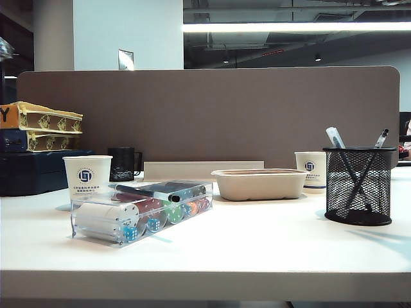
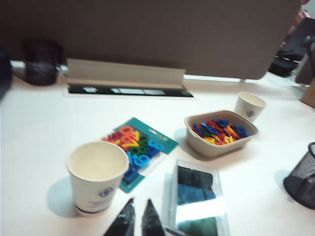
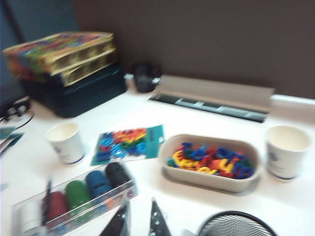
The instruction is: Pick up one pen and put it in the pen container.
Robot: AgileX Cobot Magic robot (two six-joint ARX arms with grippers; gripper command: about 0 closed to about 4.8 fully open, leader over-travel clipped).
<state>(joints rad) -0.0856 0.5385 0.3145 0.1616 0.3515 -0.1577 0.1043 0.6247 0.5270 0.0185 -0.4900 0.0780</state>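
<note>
A dark pen point(image 1: 157, 190) lies on top of a clear plastic box point(image 1: 138, 215) of coloured rolls at the table's left. In the right wrist view the pen point(image 3: 47, 199) is a thin dark line across the box's end. The black mesh pen container point(image 1: 358, 186) stands at the right with two pens upright in it. Neither arm shows in the exterior view. My left gripper point(image 2: 140, 219) hovers between a paper cup point(image 2: 97, 177) and the box point(image 2: 197, 201), its jaws a slim gap apart and empty. My right gripper point(image 3: 140, 216) hangs between the box point(image 3: 74, 204) and the container point(image 3: 236, 225), open and empty.
A beige tray point(image 1: 260, 184) of coloured plastic letters sits mid-table, with a second paper cup point(image 1: 311, 170) behind it. A teal pack of numbers point(image 2: 140, 150) lies flat. A black mug point(image 1: 123, 164) and stacked boxes point(image 1: 42, 144) stand at the back left, before a brown partition.
</note>
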